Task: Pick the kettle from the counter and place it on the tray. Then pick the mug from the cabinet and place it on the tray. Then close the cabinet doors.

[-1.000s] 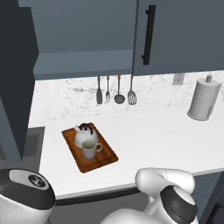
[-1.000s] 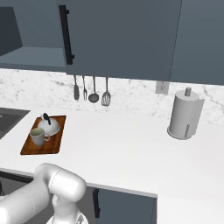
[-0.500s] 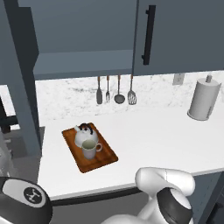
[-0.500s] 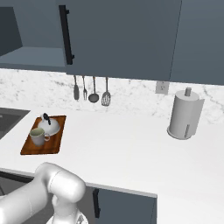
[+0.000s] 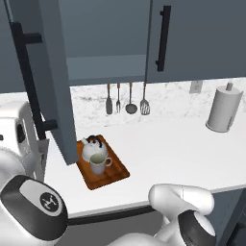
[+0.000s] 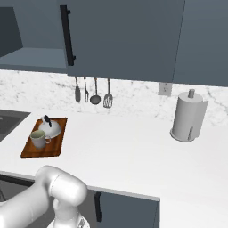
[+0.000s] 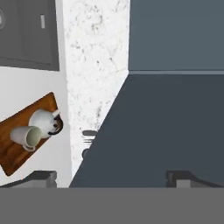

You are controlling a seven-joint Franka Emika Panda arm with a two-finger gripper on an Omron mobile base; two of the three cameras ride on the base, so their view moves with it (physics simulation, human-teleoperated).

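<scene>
while the last step is pending, the scene is logged as follows:
kettle: seen on the tray, kettle (image 5: 92, 146) at the back end, upright; step 1 is judged done.
mug: mug (image 5: 98, 164) is set on the tray just in front of the kettle, nearly touching it; step 2 is judged done.
tray: tray (image 5: 113, 174) lies on the counter (image 5: 178, 144), near its left part, below the open cabinet.
cabinet: cabinet (image 5: 103, 62) shelf is shown bare; no mug is seen inside.
doors: left door (image 5: 50, 77) is swung partway out over the counter, its edge hanging in front of the tray in the left base view; right door (image 5: 192, 38) is seen flush and shut.
gripper: gripper (image 7: 111, 177) is held wide open, nothing between its tips; a dark blue panel face is seen close in front of it in the hand view, taken to be the left door.
contact: whether the tips touch the panel cannot be told.
done: 2 of 3 steps, as judged from how things lie.
left: 1 door is to be pushed shut; the left door is the one outstanding.
risk: tray items stand under the door's swing path but lower than its bottom edge, so a clash is judged unlikely.
</scene>
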